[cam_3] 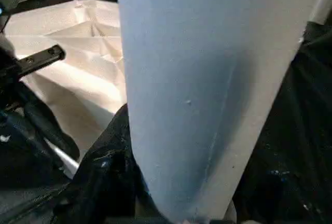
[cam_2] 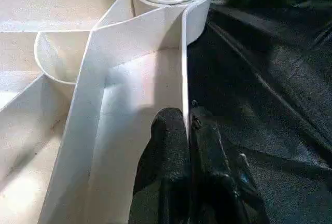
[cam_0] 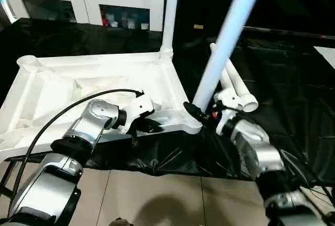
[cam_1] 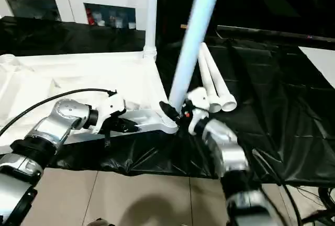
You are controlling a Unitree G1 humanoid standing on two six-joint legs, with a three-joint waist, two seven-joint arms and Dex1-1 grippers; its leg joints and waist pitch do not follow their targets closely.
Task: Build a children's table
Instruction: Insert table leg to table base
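While the white table top (cam_0: 94, 87) lies upside down on the black-covered bench (cam_0: 293, 79), ribs facing up, both arms work at its near edge. Its underside is a set of shallow walled compartments, and nothing lies in those that can be seen. At the far corner of the top nearest the middle of the bench, one leg (cam_0: 170, 11) stands upright in its round socket. The far corner socket (cam_0: 29, 61) at the other end is an open ring with no leg in it.

The left gripper (cam_0: 152, 126) sits on the near rim of the top, its fingers (cam_2: 171, 151) pinched together on the thin side wall (one inside the wall, one outside, with almost no gap between them).

The right gripper (cam_0: 193, 112) is at the near corner of the top closest to the middle of the bench. Its fingers (cam_3: 98, 182) stand about half open around a second leg (cam_0: 225, 43), gripping it near the lower end; this leg leans away from the top as it rises, its foot right at the corner socket. Whether the foot is seated in the socket cannot be told.

Two more legs (cam_1: 214, 82) lie side by side on the bench just beyond that corner, flared ends toward the robot, touching each other.
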